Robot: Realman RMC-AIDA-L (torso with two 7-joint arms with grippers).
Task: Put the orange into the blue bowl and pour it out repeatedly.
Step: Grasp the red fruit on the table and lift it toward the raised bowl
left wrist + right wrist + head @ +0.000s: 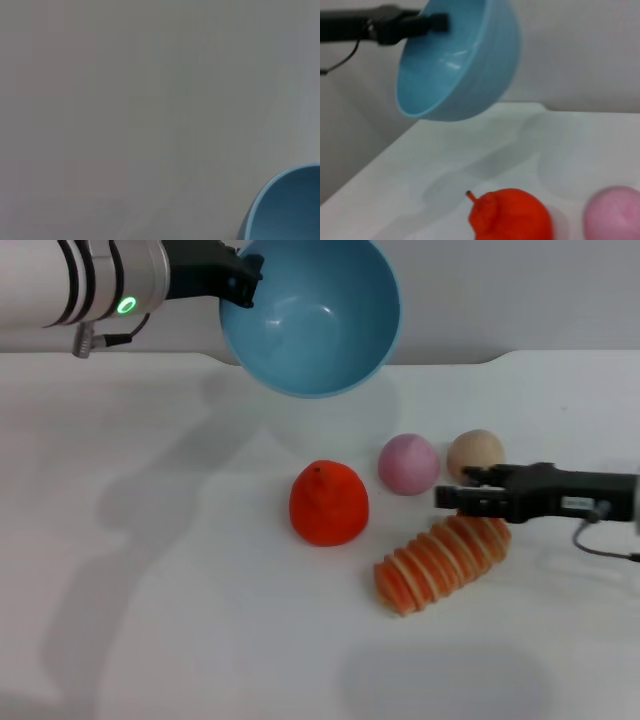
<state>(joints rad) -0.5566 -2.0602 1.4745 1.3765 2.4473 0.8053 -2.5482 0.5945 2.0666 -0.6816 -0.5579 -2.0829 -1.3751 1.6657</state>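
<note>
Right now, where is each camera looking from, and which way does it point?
Head view: looks down from the robot's head at the table; left tool holds the blue bowl aloft, right tool hovers by the striped ridged oblong.
Left wrist view: on the left arm, facing a plain wall; only the bowl's rim shows, no arm.
Right wrist view: on the right arm, looking low across the table; the left tool shows.
Head and right wrist views share bowl, orange and pink ball.

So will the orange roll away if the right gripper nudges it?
Probably only a little: the orange is roundish but lumpy, sitting with its stem nub up. Its skin looks matte, so likely not slippery. It lies apart from the right gripper, which would have to reach over.
</note>
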